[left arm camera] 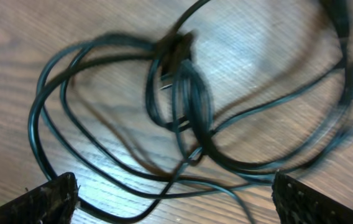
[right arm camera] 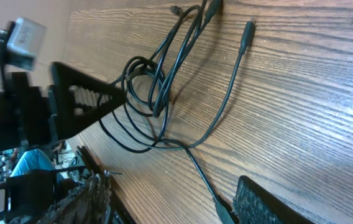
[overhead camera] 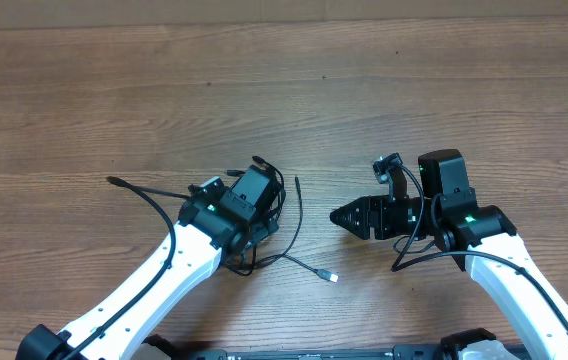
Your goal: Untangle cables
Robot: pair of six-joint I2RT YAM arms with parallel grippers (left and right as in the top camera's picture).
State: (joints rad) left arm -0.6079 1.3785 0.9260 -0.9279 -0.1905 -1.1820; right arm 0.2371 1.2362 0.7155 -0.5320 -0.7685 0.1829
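The cables (overhead camera: pixel 264 240) are thin black cords lying bunched on the wooden table. Loose strands run left (overhead camera: pixel 129 185), up (overhead camera: pixel 297 195) and right to a silvery plug (overhead camera: pixel 332 277). My left gripper (overhead camera: pixel 259 208) hovers right over the bunch, open. In the left wrist view the tangled loops (left arm camera: pixel 183 106) lie between and beyond its spread fingers (left arm camera: pixel 176 205), which hold nothing. My right gripper (overhead camera: pixel 342 215) is open and empty, right of the bunch and pointing at it. Its wrist view shows the bunch (right arm camera: pixel 151 93), and the plug strand (right arm camera: pixel 201 177) lying beyond its fingers (right arm camera: pixel 176 208).
The wooden table (overhead camera: pixel 284 80) stretches to the back. Its near edge (right arm camera: pixel 96 168) shows in the right wrist view, with stands and clutter beyond. The thicker black wires along the arms (overhead camera: pixel 169 245) are not task cables.
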